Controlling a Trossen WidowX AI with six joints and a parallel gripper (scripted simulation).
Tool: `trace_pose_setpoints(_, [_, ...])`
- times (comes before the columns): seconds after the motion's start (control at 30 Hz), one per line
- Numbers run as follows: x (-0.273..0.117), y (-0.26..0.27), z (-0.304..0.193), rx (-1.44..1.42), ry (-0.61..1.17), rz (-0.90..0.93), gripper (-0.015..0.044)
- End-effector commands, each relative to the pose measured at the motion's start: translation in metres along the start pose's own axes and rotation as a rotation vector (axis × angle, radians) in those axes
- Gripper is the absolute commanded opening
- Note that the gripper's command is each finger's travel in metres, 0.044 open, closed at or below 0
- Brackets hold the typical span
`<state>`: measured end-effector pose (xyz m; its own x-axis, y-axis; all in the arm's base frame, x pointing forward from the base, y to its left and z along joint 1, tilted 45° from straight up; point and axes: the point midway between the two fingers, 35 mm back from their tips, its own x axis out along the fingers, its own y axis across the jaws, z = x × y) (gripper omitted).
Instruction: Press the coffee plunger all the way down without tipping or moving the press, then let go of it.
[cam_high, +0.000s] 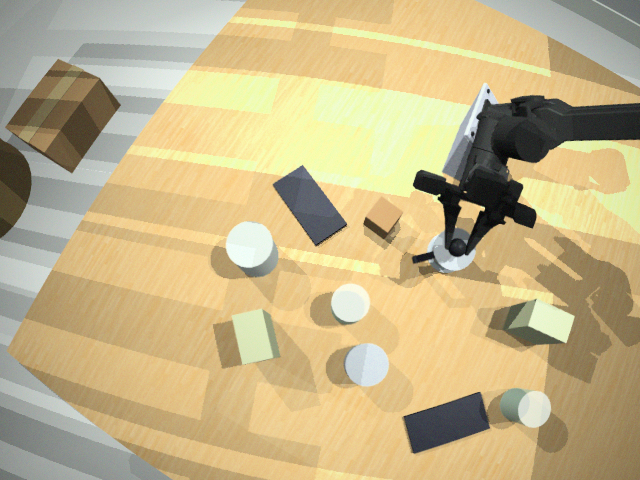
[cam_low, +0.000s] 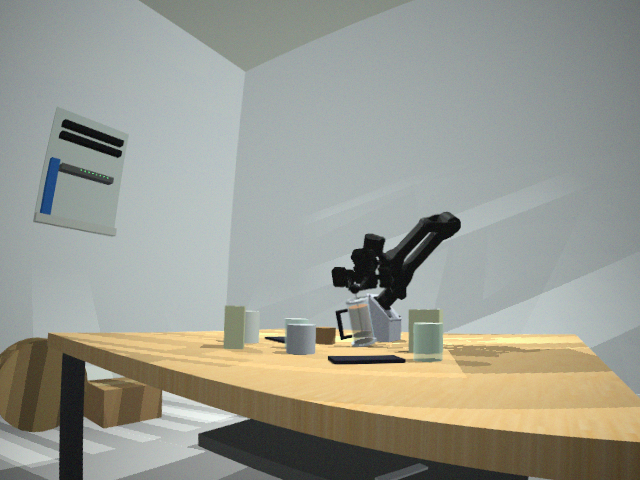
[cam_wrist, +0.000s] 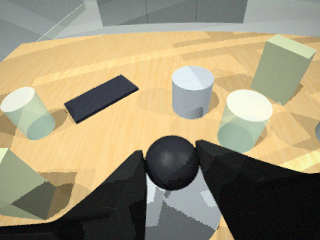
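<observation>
The coffee press (cam_high: 448, 256) stands on the wooden counter (cam_high: 155, 361), and everything else is placed from it. In the exterior view the press (cam_low: 360, 324) leans a little, its glass body not quite upright, with its dark handle (cam_low: 341, 323) on the side facing the small brown cube (cam_low: 325, 335).

The hand (cam_high: 461, 246) comes down over the top of the press and is pinching the black plunger knob (cam_high: 456, 247); in the wrist view the two dark fingers press against the round knob (cam_wrist: 172, 162) from either side. The knob sits close above the pale lid (cam_wrist: 176, 227) of the press.

Just beside the press, toward the handle side, lies the brown cube (cam_high: 383, 215), and beyond it a dark flat slab (cam_high: 309, 204). A pale cylinder (cam_high: 350, 302) and a grey-blue cylinder (cam_high: 366, 364) stand well apart from the press, farther from the arm. A pale green block (cam_high: 540, 321) sits near the press on its other side, with a second dark slab (cam_high: 445, 422) and an upright greenish cylinder (cam_high: 524, 407) farther off. A white cylinder (cam_high: 251, 246) and another green block (cam_high: 254, 335) lie far past the cube.
</observation>
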<state>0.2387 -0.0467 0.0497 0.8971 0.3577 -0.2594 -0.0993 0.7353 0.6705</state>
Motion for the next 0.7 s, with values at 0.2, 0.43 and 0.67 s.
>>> trace_pose_setpoints(0.2, [0.0030,0.0001,-0.0043,0.025,0.017,0.005,0.0117])
trace_pose_setpoints(0.43, [0.0037,-0.0003,-0.0038,0.025,0.017,0.005,0.0117])
trace_pose_setpoints(0.67, [0.0044,-0.0007,-0.0033,0.025,0.016,0.005,0.0117])
